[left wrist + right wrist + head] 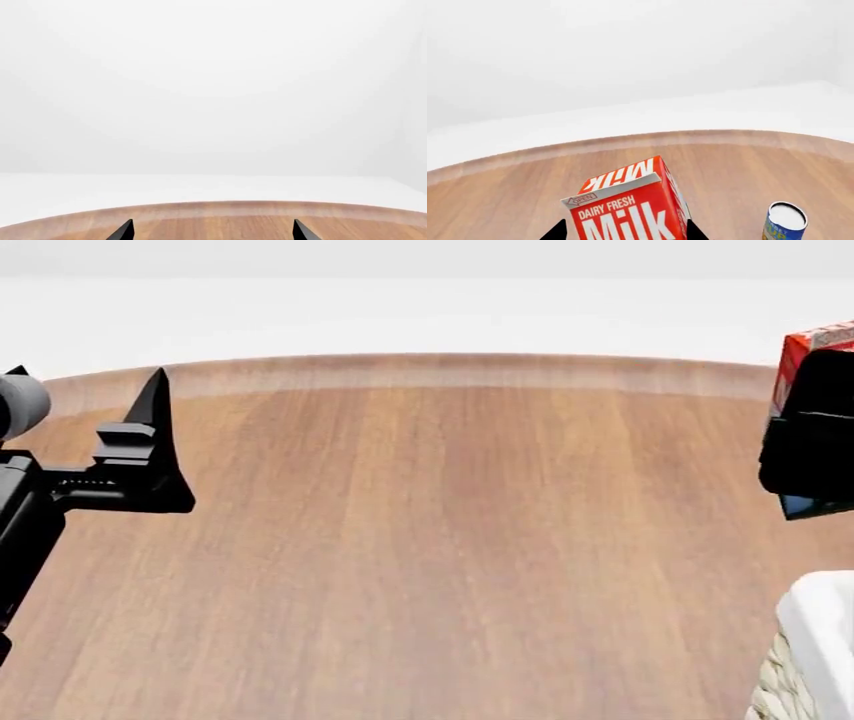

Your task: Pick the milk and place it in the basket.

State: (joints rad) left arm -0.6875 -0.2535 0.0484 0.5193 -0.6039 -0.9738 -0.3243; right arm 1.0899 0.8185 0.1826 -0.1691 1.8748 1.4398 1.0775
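Observation:
The milk is a red gable-top carton with white "Milk" lettering. It sits between the two black fingertips of my right gripper, which press against its sides. In the head view the milk is at the far right edge, mostly covered by the black gripper body. The basket shows only as a white-lined corner at the bottom right, below the milk. My left gripper is open and empty over the table's left side; its fingertips stand wide apart.
A round wooden table fills the view, with its far edge curving in front of a white background. A blue-and-white can stands on the table close to the milk.

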